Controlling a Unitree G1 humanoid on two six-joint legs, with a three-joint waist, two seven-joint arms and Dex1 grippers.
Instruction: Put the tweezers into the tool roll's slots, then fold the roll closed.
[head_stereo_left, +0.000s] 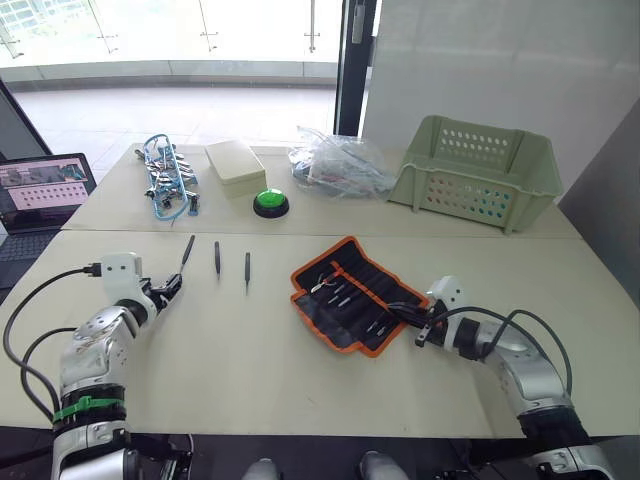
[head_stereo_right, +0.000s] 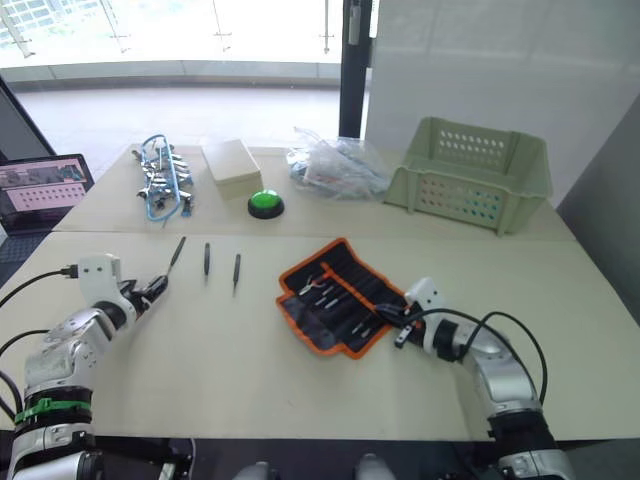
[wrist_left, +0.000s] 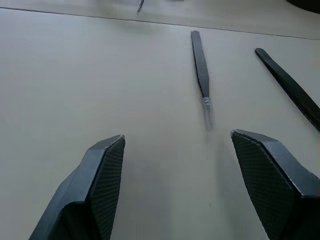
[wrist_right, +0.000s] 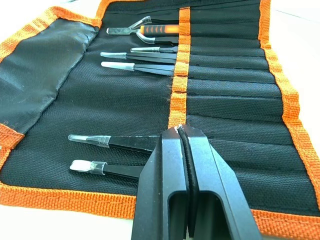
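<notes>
Tool roll (head_stereo_left: 350, 292): open flat on table (head_stereo_left: 300, 370), 5 slim tweezers (wrist_right: 137, 66) plus 1 orange-handled tool slotted. 3 tweezers (head_stereo_left: 216, 258) loose, left of roll. Left gripper (wrist_left: 172, 170): jaws wide, empty, near them. Right gripper (wrist_right: 182, 165): pinched together over roll. Folding not begun.

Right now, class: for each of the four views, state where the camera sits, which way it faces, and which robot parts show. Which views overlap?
Left eye: on the head, looking down at the table; both arms show.
Right eye: beside it, same scene.
Left wrist: along the open left end effector at loose tweezers.
Right wrist: along the shut right end effector at the roll.
Shared: the eye views overlap; roll and tweezers appear there too.
</notes>
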